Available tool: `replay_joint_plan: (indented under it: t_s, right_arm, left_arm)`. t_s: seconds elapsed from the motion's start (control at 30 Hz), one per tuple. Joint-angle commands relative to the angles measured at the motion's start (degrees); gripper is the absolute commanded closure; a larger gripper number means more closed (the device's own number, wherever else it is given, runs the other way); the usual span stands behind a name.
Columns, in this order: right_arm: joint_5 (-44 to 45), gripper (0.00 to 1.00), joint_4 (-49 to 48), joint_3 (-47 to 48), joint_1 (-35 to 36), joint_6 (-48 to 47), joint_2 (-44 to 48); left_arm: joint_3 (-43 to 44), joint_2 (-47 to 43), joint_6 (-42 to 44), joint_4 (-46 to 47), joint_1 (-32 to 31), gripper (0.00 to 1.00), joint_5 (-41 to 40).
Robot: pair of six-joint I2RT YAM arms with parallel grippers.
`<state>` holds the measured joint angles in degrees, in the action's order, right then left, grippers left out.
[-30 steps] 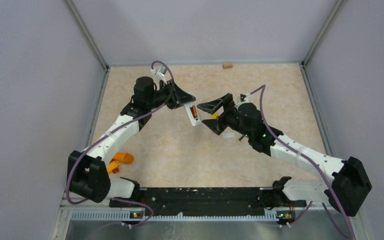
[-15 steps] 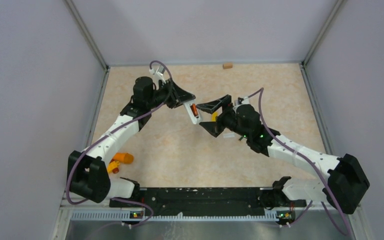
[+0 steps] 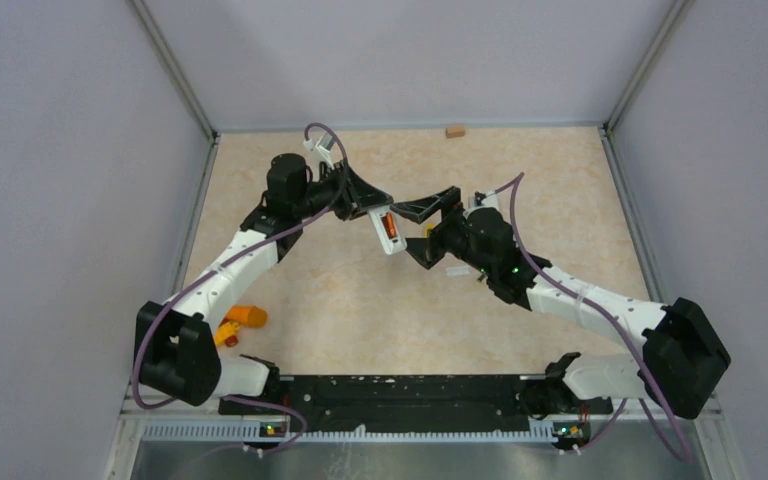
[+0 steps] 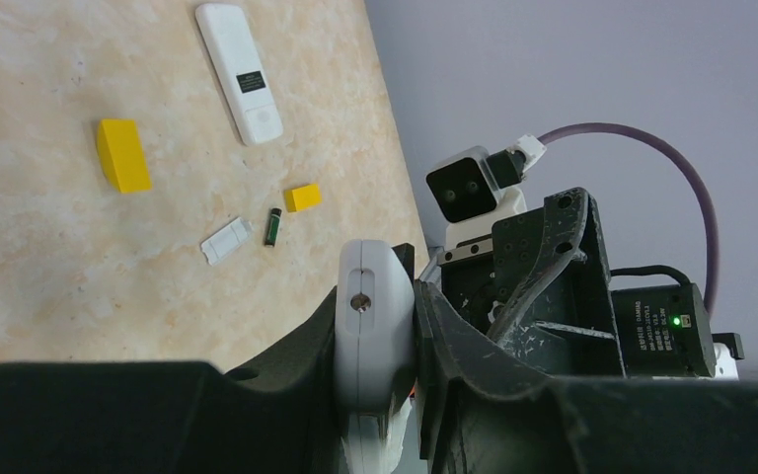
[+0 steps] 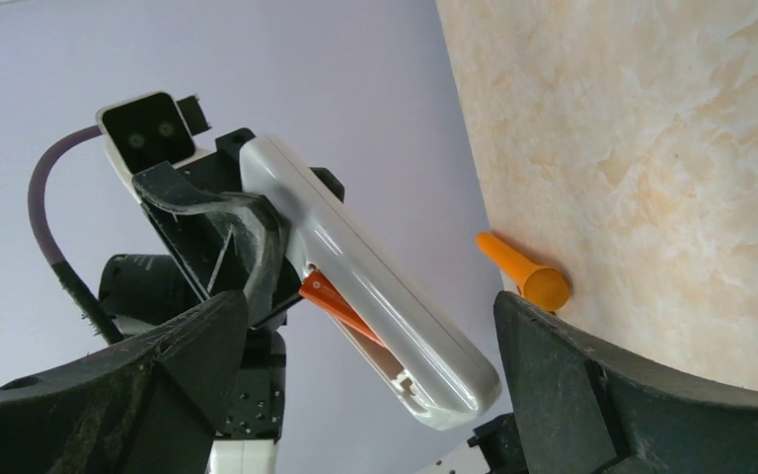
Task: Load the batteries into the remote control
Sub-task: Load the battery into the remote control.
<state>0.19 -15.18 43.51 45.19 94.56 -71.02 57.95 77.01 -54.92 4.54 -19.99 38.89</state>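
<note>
My left gripper (image 3: 378, 212) is shut on the slim white remote control (image 3: 385, 232) and holds it above the table, near the middle. An orange-and-black battery (image 3: 388, 225) sits in its recess. In the right wrist view that battery (image 5: 341, 304) juts at an angle from the underside of the remote control (image 5: 365, 272). My right gripper (image 3: 405, 230) is open, with one finger on each side of the remote's free end, apart from it. In the left wrist view the remote control (image 4: 375, 336) is pinched end-on, and a small dark battery (image 4: 272, 227) lies on the table.
A second white remote with a screen (image 4: 240, 71), two yellow blocks (image 4: 123, 155) (image 4: 303, 197) and a small white piece (image 4: 226, 242) lie under the arms. An orange cylinder (image 3: 250, 316) rests near the left arm's base. A brown block (image 3: 454, 131) sits by the back wall.
My right gripper has barely moved and only opened a little wider, so its fingers now flank the remote's free end. The left gripper and remote have barely moved.
</note>
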Motion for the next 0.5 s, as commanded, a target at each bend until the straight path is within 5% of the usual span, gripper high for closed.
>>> replay_joint_plan:
  t_s: [0.0,0.13,0.47]
  right_arm:
    - [0.08,0.04,-4.62,2.67,0.13,-0.78,-1.57]
    - [-1.58,0.05,-5.48,3.03,0.11,-0.85,-2.71]
    - [-2.96,0.27,-8.56,1.56,0.13,-0.42,-3.55]
  left_arm:
    - [1.28,-1.71,1.2,0.91,-0.21,1.0,1.86]
    - [1.2,-1.61,1.28,1.06,-0.23,1.0,1.93]
    - [1.28,-1.62,0.6,1.71,-0.22,1.0,2.79]
